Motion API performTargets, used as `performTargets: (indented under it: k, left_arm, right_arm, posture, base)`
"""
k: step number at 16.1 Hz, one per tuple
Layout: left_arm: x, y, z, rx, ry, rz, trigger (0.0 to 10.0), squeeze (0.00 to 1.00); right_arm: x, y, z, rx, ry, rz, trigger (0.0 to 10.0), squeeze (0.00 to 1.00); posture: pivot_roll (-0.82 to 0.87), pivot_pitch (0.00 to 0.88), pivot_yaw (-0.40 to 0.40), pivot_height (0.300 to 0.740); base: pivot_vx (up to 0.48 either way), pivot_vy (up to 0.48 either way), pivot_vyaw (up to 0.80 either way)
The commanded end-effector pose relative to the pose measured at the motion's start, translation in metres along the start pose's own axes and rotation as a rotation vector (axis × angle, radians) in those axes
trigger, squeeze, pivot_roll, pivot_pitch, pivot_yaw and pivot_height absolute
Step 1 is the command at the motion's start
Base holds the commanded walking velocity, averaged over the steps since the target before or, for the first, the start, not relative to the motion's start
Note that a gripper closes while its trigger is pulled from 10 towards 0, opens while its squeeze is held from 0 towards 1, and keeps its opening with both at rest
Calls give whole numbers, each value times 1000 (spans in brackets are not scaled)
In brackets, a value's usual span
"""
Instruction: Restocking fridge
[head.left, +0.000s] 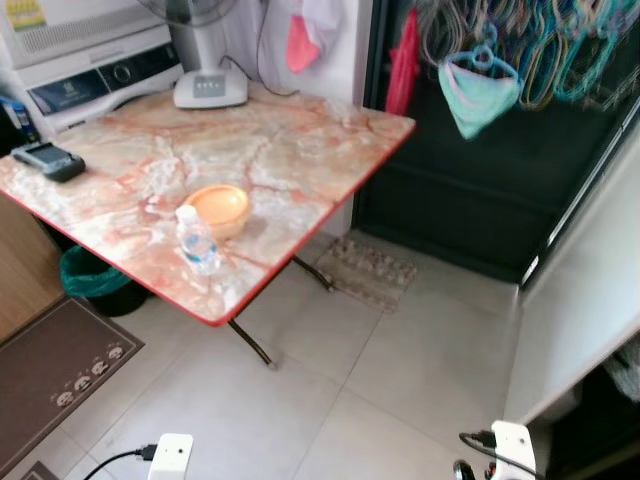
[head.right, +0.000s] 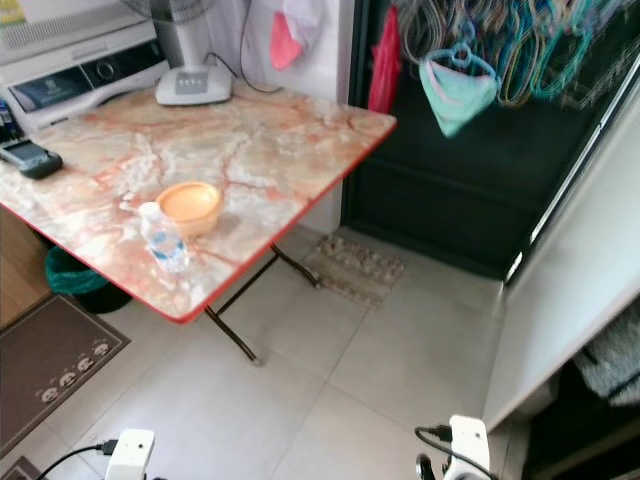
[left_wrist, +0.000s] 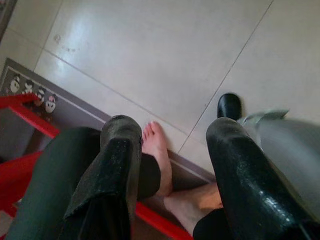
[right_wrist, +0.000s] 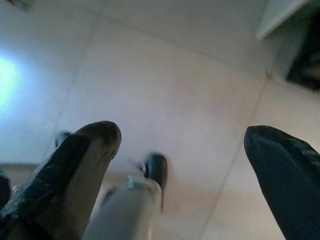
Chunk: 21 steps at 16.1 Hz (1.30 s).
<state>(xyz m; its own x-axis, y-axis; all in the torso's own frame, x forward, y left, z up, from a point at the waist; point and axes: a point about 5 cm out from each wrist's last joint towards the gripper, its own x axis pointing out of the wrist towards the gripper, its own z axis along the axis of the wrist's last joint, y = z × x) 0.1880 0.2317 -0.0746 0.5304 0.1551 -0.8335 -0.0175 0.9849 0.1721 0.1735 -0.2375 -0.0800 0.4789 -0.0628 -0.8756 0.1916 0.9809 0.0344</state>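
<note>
Arms hang low, left gripper (left_wrist: 172, 150) and right gripper (right_wrist: 182, 150) pointing floorward, jaws spread, holding nothing.

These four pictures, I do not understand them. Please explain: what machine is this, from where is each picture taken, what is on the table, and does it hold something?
A walking humanoid robot took them. The two wide pictures come from the camera pair on its head, looking down at a marble-patterned folding table. On it stand a small water bottle, an orange bowl, a dark handheld device and a fan's base.

The other two come from cameras on its wrists. Each looks along two black fingers toward the tiled floor. The left gripper and the right gripper are both open and hold nothing. A person's bare foot shows below the left one.
</note>
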Motion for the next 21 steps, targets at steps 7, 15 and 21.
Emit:
performTargets:
  k: [7,15,21]
  left_arm:
    - [-8,14,44,-123,-400,161,10000,0]
    - [-49,18,161,-46,-1004,266,10000,0]
    - [-70,8,167,48,-1168,196,10000,0]
  right_arm:
    - [-1,-5,-1,-44,8,-19,10000,0]
    - [-1,-5,-2,-45,6,-29,10000,0]
    - [-3,-10,-21,-7,31,-45,10000,0]
  posture:
    - [102,0,-21,740]
    - [56,0,17,740]
    - [59,38,30,740]
  base:
    - [0,0,0]
    - [0,0,0]
    - [0,0,0]
